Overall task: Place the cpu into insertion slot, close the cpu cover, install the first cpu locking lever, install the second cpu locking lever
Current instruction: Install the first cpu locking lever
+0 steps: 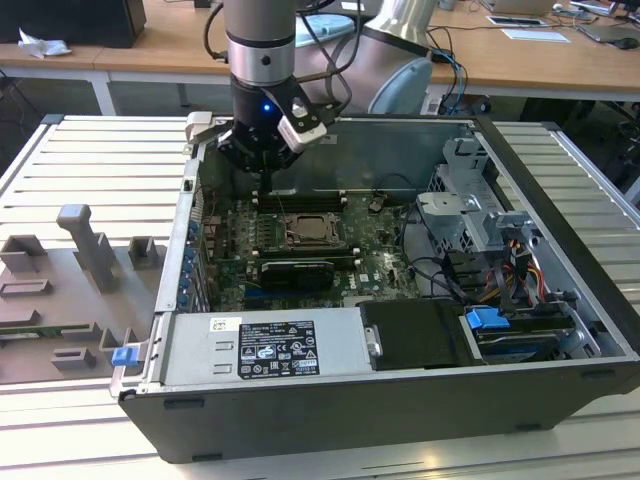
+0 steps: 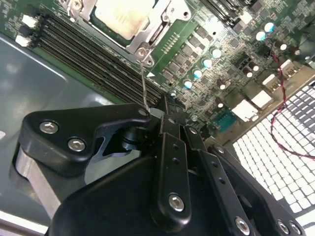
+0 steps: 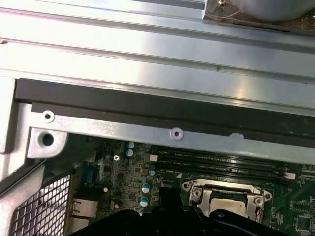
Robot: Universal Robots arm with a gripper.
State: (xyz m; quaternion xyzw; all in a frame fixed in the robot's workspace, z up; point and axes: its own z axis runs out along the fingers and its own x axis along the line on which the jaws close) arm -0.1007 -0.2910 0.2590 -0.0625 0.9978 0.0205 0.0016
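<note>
The insertion slot (image 1: 303,229) sits in the green motherboard inside the open computer case. The pale cpu (image 2: 122,17) lies in it, and the silver cpu cover (image 2: 162,22) lies flat around the cpu. The first wrist view shows the cpu (image 3: 227,197) framed by the cover (image 3: 257,198). A thin wire locking lever (image 2: 144,81) rises from the socket's corner to my black fingertips (image 2: 170,115). My gripper (image 1: 266,175) hangs just behind the socket, near the case's back wall, and is shut on the lever's end (image 2: 149,111).
Long black memory slots (image 2: 93,59) run beside the socket, between it and the case wall (image 1: 400,150). A black card (image 1: 297,270) stands in front of the socket. A drive cage and cables (image 1: 490,250) are at the exterior view's right, and grey fixtures (image 1: 85,250) at its left.
</note>
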